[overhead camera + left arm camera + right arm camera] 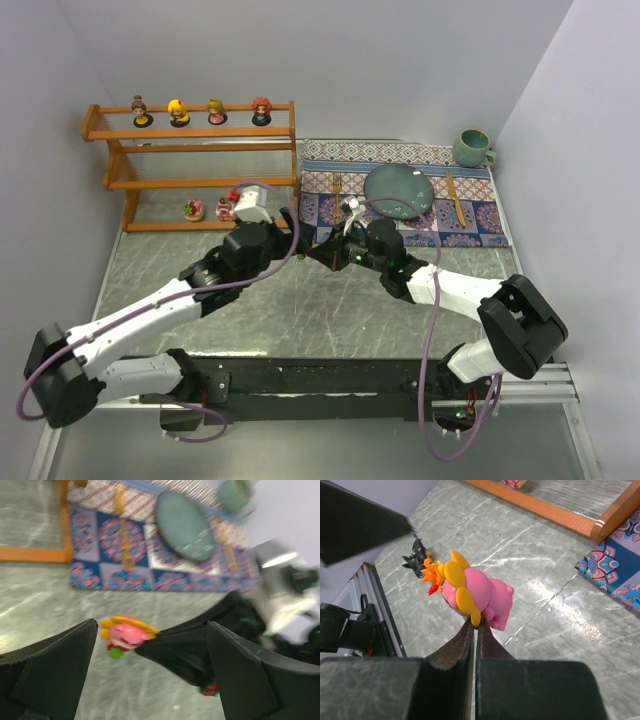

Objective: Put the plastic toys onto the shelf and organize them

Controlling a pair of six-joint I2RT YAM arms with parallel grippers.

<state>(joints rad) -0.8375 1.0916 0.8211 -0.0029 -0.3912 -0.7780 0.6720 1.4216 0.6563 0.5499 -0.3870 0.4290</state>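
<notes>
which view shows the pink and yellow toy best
The right wrist view: the pink and yellow toy is sharp and close, pinched at the tips of the right hand. The left wrist view shows it smaller and blurred. In the top view I cannot make it out between the arms.

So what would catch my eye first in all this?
The pink-and-yellow toy, pinched at the tips of the right arm's shut fingers above mid-table, with the left arm's fingers wide open close by. Behind, four big-headed dolls line the top tier of the orange wooden shelf at far left.
</notes>
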